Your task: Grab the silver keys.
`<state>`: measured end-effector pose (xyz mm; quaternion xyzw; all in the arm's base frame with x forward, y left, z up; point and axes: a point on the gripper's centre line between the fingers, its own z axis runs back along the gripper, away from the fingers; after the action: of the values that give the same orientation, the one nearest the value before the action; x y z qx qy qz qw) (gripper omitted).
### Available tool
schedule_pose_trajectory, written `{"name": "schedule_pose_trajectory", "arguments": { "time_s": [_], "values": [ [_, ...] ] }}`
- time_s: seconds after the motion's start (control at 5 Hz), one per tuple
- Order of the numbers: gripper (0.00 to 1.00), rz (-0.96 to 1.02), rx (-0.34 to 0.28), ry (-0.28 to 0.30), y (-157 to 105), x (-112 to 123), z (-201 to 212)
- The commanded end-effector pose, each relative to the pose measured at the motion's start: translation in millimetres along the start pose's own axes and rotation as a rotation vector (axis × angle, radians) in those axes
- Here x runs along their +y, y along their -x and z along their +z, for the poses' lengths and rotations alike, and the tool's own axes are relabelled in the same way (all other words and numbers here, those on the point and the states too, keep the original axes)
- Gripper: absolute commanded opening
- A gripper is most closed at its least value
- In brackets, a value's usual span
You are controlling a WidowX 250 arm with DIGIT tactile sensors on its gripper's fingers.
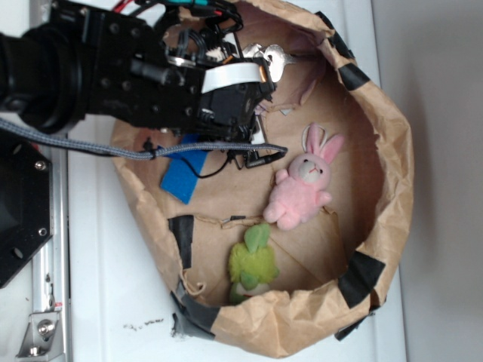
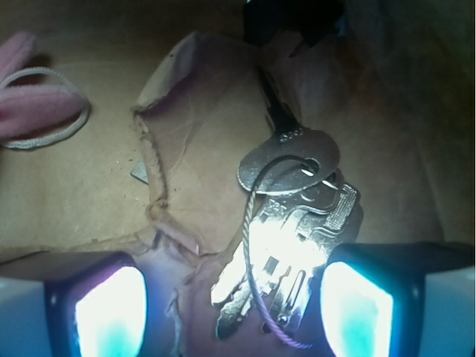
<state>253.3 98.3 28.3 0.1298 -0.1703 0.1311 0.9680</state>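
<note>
The silver keys (image 2: 294,223) lie flat on the brown paper floor of the bag, a bunch on a thin wire loop. My gripper (image 2: 234,312) is open, and the key blades lie between its two glowing pads, closer to the right pad (image 2: 357,309). Neither pad touches the keys. In the exterior view the keys (image 1: 270,57) peek out at the upper inside of the paper bag (image 1: 392,151), just beyond the black arm, and the gripper (image 1: 253,90) hangs over them.
A pink bunny (image 1: 302,188) lies in the middle of the bag, its ear and loop (image 2: 37,108) showing at the wrist view's left. A green plush (image 1: 253,264) and a blue piece (image 1: 185,173) also lie inside. The bag's walls rise all around.
</note>
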Motion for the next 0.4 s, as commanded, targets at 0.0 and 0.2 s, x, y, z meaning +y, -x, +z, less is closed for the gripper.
{"name": "schedule_pose_trajectory", "arguments": {
  "time_s": [0.0, 0.2],
  "values": [
    [0.0, 0.065, -0.058, -0.047, -14.8, 13.9, 3.7],
    [0.0, 0.054, -0.066, -0.099, -13.9, 11.3, -8.0]
  ]
}}
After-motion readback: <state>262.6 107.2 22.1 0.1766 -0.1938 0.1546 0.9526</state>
